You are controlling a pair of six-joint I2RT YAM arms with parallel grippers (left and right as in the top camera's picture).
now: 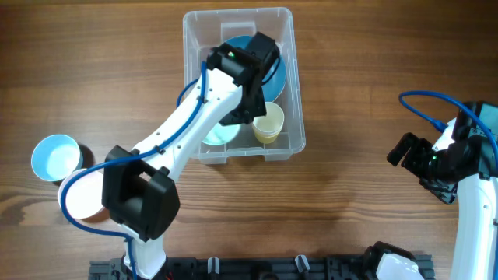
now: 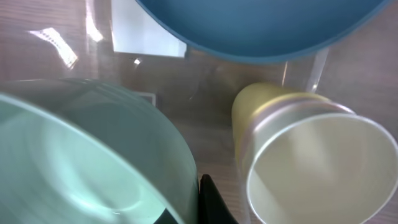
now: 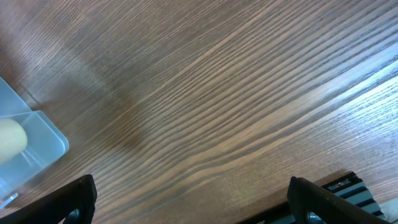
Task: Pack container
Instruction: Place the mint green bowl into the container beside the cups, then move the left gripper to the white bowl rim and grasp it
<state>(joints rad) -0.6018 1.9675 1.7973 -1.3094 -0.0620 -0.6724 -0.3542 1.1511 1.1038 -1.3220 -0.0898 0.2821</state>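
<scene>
Reaching down inside the container [image 1: 201,31], the left gripper [image 1: 258,99] holds a mint bowl [image 1: 219,134] by its rim beside a yellow cup [image 1: 268,124] at the container's near end, with a blue bowl [image 2: 261,25] at its far end. Only one dark fingertip shows, but the jaws are shut on the rim. A careless move could snag the bowl's rim or topple the cup. The right gripper [image 1: 406,150], well right of the container, is spread wide and empty over the wood-grain table [image 1: 93,62]. A light blue cup [image 1: 54,158] and a pale bowl [image 1: 82,198] sit left of the container, which looks nearly full.
</scene>
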